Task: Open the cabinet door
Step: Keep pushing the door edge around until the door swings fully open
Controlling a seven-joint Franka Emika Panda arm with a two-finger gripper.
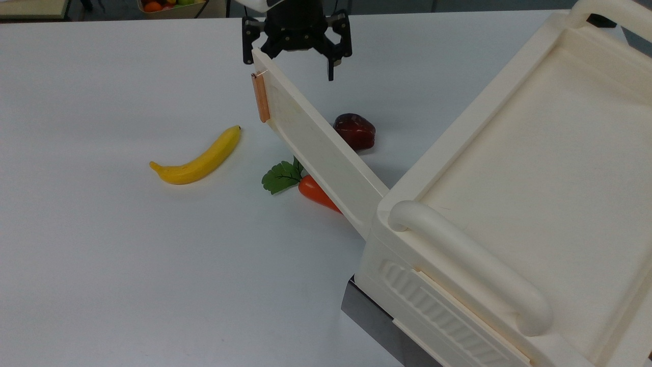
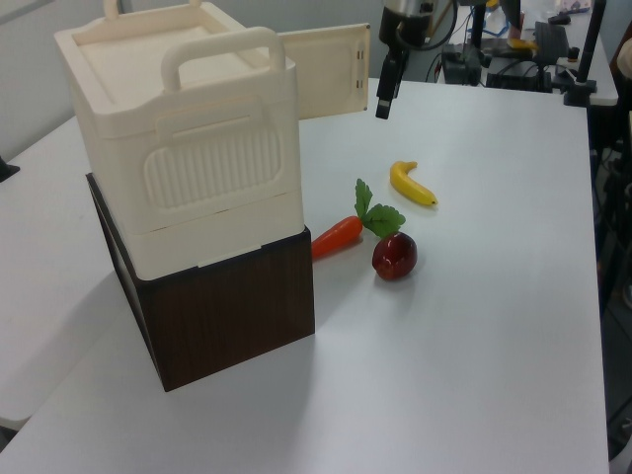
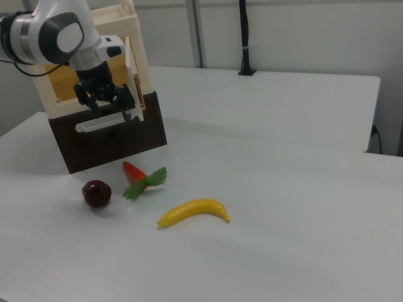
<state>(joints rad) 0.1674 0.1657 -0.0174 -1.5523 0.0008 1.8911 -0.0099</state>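
Note:
The cabinet door [image 1: 316, 148] is a long cream panel swung out from the cream cabinet [image 1: 509, 178], with a copper handle strip [image 1: 261, 97] at its free end. My gripper [image 1: 289, 69] hangs open at that free end. In the top view one black finger [image 1: 247, 51] is left of the door's corner and the other is right of it. In the left view the gripper [image 2: 379, 95] is just past the door [image 2: 321, 74]. In the right view the gripper [image 3: 112, 112] is beside the edge-on door [image 3: 130, 69].
On the white table [image 1: 102, 265] lie a yellow banana [image 1: 198, 158], a carrot with green leaves [image 1: 316, 191] partly under the door, and a dark red fruit [image 1: 356, 130]. The cabinet sits on a dark brown base [image 2: 227, 316]. A thick tubular handle bar [image 1: 468, 260] crosses its top.

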